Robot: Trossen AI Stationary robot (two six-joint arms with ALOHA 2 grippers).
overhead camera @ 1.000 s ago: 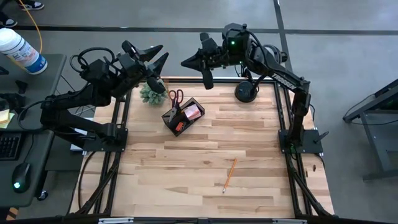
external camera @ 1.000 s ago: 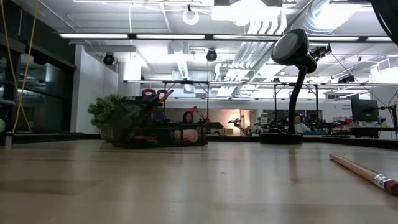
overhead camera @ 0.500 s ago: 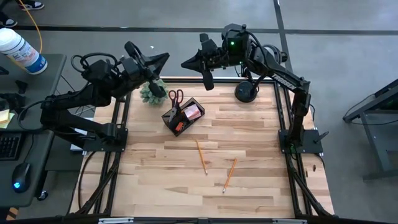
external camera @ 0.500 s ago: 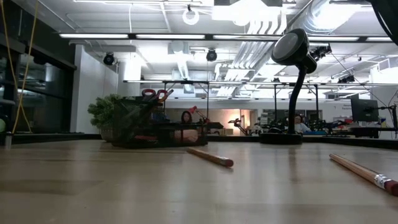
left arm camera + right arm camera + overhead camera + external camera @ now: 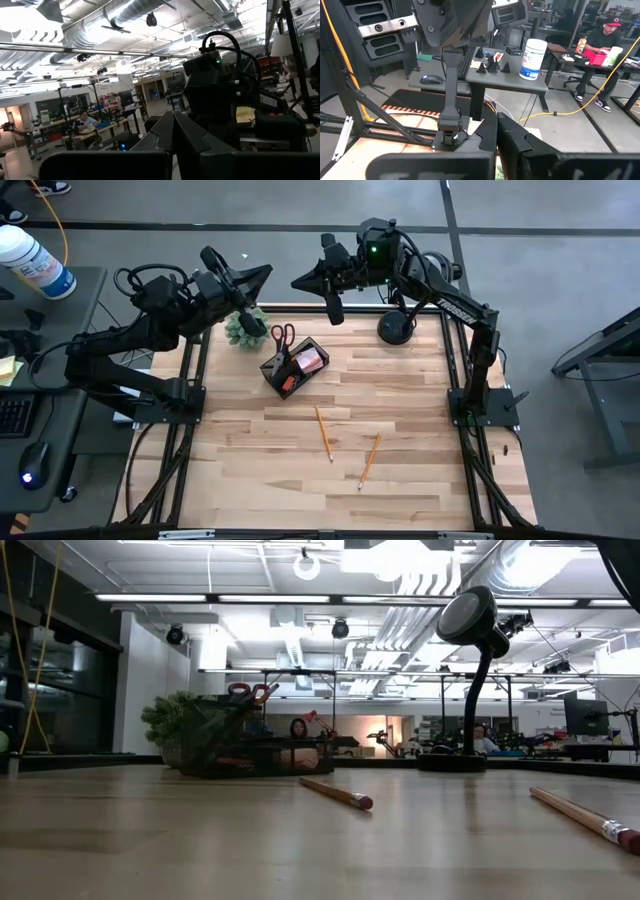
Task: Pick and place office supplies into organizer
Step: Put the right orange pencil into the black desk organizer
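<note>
The black organizer (image 5: 293,367) stands on the table's far left part, also visible in the low view (image 5: 250,748). In it are red-handled scissors (image 5: 283,337), a pink sticky-note pad (image 5: 312,360) and a small red-orange block (image 5: 287,384). Two orange pencils lie flat on the wood, one mid-table (image 5: 323,432) and one to its right (image 5: 369,460). My left gripper (image 5: 262,272) hangs shut and empty, high beyond the table's far left corner. My right gripper (image 5: 296,281) is shut and empty too, high beyond the far edge, facing the left one.
A green spiky plant (image 5: 243,330) stands just left of the organizer. A black lamp's round base (image 5: 395,330) sits at the far right, its head high in the low view (image 5: 470,618). The near half of the table (image 5: 250,480) is bare wood but for the pencils.
My left gripper has shut on nothing while staying in place. A second pencil has come to lie in the middle of the table, where none lay a second ago. The right arm has kept still.
</note>
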